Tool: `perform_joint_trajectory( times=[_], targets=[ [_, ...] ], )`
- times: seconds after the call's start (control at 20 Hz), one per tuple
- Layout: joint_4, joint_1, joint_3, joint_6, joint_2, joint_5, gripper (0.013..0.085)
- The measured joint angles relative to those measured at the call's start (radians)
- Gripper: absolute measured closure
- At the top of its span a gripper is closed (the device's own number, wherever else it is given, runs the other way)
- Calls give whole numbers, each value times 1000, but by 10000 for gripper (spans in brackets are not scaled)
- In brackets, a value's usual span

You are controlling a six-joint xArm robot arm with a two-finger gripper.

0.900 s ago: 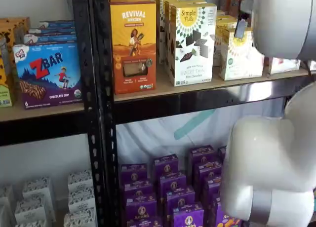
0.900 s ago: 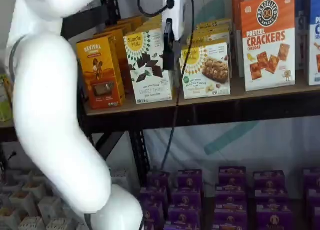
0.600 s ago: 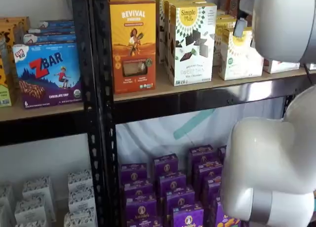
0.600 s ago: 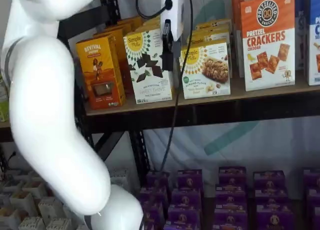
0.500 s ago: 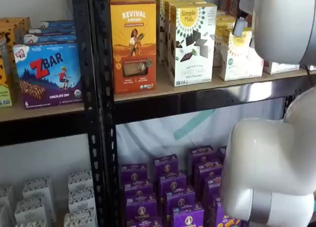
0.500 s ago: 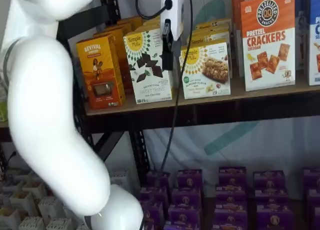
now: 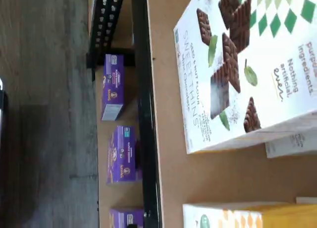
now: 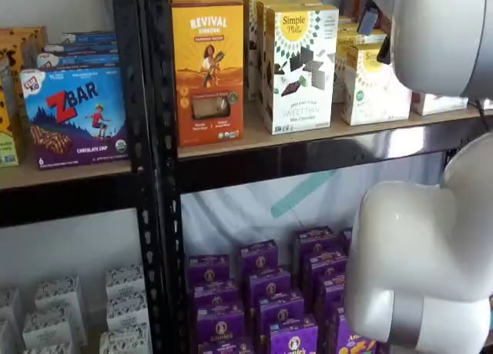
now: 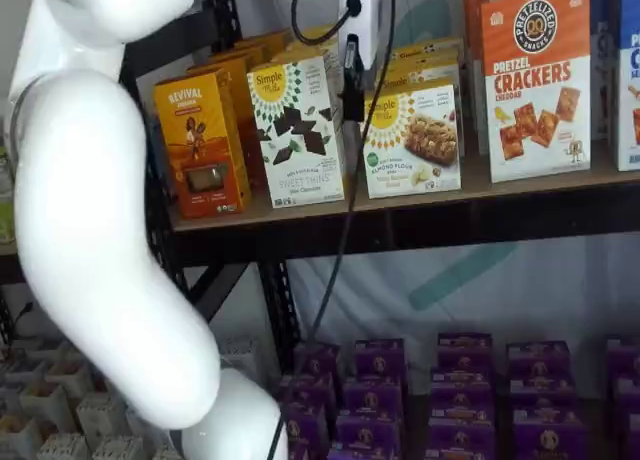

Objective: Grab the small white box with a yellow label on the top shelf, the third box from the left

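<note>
- The top shelf (image 9: pixel 520 185) is seen in both shelf views as a light tan board carried on a glossy black beam, with black perforated uprights (image 8: pixel 154 215) at the side.
- Purple boxes (image 9: pixel 460 380) are stacked in rows on a lower level, and a pale backdrop with a teal streak is seen behind them.
- The small white box (image 9: pixel 412 140) is stood on the board between a taller white box (image 9: pixel 298 130) with dark chocolate squares and an orange-and-white cracker box (image 9: pixel 535 80).
- A yellow sunburst, a small green round mark and a yellow top flap are shown on its front.
- The gripper (image 9: pixel 352 85) is seen as black fingers hanging just beside that box's upper left corner; whether they are parted cannot be told.
</note>
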Motion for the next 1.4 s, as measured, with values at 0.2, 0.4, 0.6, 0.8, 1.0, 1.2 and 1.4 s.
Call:
perform_joint_trajectory(
  times=[0.2,0.4,0.6,0.8,1.0,1.2,1.4],
  targets=[
    [-50,19,-24,-7,42,-54,130],
    [-110,33,-66,-9,100,-47,130],
    [-146,47,-76,-8,130,-71,130],
    [-166,56,-108,-3,175,-63,130],
    [-209,81,-170,20,237,-4,130],
    [-208,96,-202,35,279,1,130],
    [-205,106,-227,44,312,-6,170]
  ],
)
